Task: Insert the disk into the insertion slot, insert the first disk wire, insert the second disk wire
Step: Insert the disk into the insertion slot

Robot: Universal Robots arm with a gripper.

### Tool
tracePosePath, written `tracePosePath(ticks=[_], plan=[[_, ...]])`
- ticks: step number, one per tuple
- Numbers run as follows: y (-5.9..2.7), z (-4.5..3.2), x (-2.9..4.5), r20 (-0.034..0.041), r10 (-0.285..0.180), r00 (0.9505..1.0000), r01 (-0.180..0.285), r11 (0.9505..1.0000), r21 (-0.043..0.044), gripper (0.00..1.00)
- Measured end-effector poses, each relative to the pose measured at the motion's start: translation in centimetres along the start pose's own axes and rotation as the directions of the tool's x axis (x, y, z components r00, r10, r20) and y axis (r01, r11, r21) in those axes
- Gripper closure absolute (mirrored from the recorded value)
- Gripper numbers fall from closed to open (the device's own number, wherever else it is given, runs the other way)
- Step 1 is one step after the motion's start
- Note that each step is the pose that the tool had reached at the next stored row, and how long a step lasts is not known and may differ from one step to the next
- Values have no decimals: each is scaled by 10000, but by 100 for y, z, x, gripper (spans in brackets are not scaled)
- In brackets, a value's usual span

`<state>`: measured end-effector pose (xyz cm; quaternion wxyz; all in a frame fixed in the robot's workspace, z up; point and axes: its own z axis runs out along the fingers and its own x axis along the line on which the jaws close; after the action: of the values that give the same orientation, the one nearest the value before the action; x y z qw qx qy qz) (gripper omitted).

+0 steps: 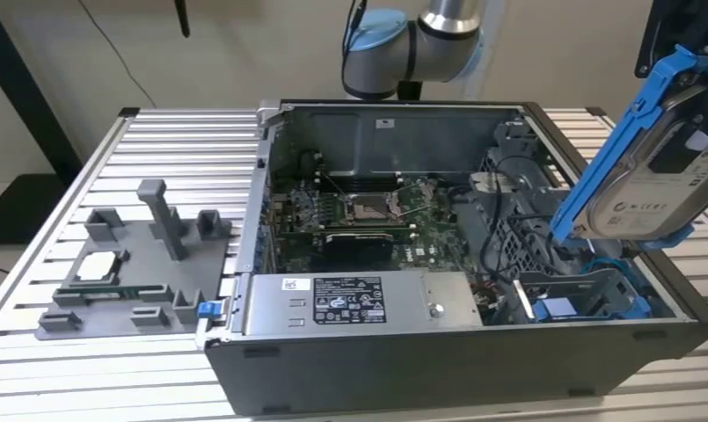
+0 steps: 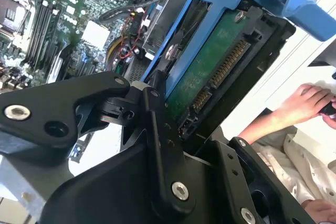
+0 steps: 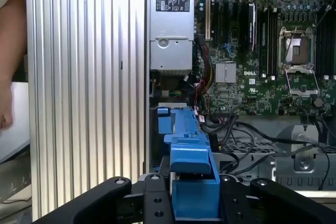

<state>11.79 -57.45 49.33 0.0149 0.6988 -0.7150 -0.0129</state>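
The disk (image 1: 653, 189), a silver drive clipped in a blue carrier, is being held aloft at the exterior view's upper right, clear of the open computer case (image 1: 448, 369) and not yet in the insertion slot (image 1: 577, 286). The slot, a grey perforated bay with blue fittings, is lying just below the disk at the case's lower right corner. In the first wrist view the gripper (image 3: 195, 198) is being kept clenched on the carrier, one black finger at each blue side; this is judged to leave the drive's connector edge free. The disk is being held steeply tilted, its lower end pointing down towards the bay, apparently so that it can be lined up with the narrow opening. In the second wrist view the disk's green circuit board (image 2: 210, 72) is being shown with its connectors bare, so neither wire is judged to be fitted. Loose black cables (image 1: 507, 220) are lying between the motherboard (image 1: 354, 215) and the bay. A person's hand (image 2: 307, 103) is being kept well apart from the claw.
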Motion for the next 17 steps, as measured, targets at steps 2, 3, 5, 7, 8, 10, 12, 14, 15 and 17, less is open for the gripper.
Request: tracePosePath(ticks=[2, 3, 5, 7, 8, 10, 12, 14, 15, 17], plan=[[0, 9, 3, 2, 0, 10000, 0, 10000, 0, 100], [-1, 13, 5, 0, 0, 10000, 0, 10000, 0, 100], [-1, 25, 7, -2, 0, 10000, 0, 10000, 0, 100], [-2, 43, 9, -1, 0, 10000, 0, 10000, 0, 100], [-2, 53, 9, -1, 0, 10000, 0, 10000, 0, 100], [-3, 79, 9, 0, -1, 10000, 1, 10000, 0, 100], [-5, 113, 10, -1, 0, 10000, 0, 10000, 1, 100], [-7, 149, 12, 0, -1, 10000, 1, 10000, 3, 100], [-8, 168, 12, -1, -1, 10000, 1, 10000, 6, 100], [-8, 205, 13, 1, 0, 10000, 0, 10000, 41, 100]])
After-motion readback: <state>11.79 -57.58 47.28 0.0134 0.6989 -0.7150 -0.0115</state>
